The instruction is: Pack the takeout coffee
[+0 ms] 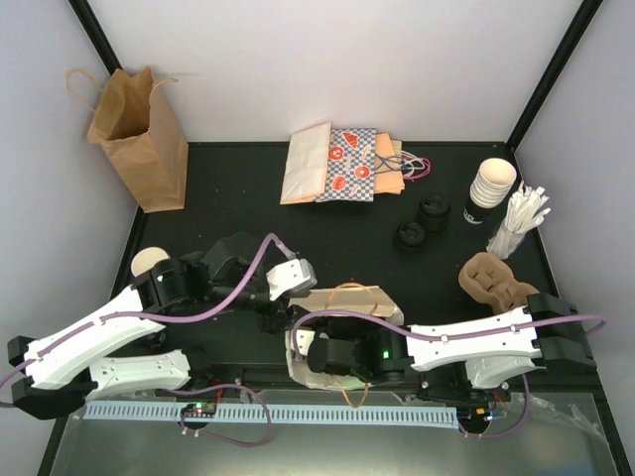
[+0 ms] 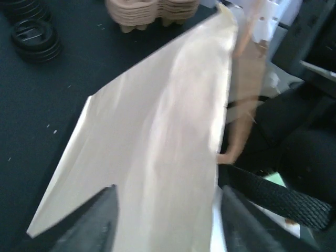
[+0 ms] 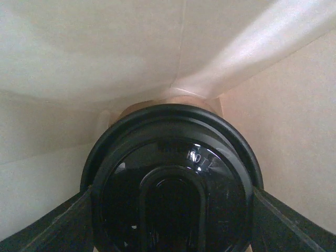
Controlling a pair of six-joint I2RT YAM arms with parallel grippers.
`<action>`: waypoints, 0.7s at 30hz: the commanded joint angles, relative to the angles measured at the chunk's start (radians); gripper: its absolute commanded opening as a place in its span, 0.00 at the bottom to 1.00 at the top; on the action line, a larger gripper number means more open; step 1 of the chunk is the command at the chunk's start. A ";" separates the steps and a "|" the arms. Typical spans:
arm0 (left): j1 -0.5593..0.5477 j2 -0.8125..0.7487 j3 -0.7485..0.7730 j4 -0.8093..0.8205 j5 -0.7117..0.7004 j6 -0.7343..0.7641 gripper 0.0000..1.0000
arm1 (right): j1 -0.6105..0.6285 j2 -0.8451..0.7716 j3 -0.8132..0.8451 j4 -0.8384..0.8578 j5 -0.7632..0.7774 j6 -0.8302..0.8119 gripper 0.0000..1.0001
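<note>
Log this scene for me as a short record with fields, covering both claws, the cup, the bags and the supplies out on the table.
Left claw: fingers apart, straddling the edge of the cream bag
Right claw: inside the cream bag, closed on a cup with black lid
Cream bag: upright, near centre
Brown bag: upright, far left corner
Flat bags: piled at the back
Spare cups: stacked, far right, beside white sticks
Loose lids: left of the spare cups
Cup trays: right side
</note>
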 commanded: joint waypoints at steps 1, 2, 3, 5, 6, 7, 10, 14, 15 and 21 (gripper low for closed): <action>0.010 -0.036 0.047 0.019 -0.180 -0.120 0.69 | 0.012 0.019 -0.032 0.017 0.052 0.007 0.36; 0.042 -0.043 0.053 0.010 -0.197 -0.144 0.75 | 0.018 0.021 -0.037 0.022 0.060 0.008 0.36; 0.113 -0.046 0.059 -0.005 -0.188 -0.172 0.79 | 0.026 0.026 -0.040 0.024 0.068 0.010 0.36; 0.271 -0.047 0.056 -0.016 -0.078 -0.200 0.79 | 0.041 0.035 -0.044 0.027 0.082 0.015 0.36; 0.336 -0.051 0.047 -0.009 -0.026 -0.202 0.80 | 0.049 0.040 -0.044 0.028 0.088 0.017 0.36; 0.384 -0.055 0.030 0.000 0.005 -0.201 0.80 | 0.056 0.046 -0.046 0.029 0.095 0.019 0.36; 0.478 -0.017 0.004 -0.012 0.029 -0.198 0.81 | 0.078 0.059 -0.046 0.031 0.115 0.023 0.36; 0.552 0.083 -0.010 -0.013 0.077 -0.208 0.87 | 0.114 0.096 -0.040 0.032 0.167 0.036 0.36; 0.563 0.105 -0.015 -0.003 0.086 -0.212 0.95 | 0.123 0.110 -0.035 0.028 0.188 0.042 0.36; 0.583 0.240 -0.037 0.025 0.080 -0.235 0.99 | 0.172 0.185 -0.010 0.012 0.285 0.063 0.35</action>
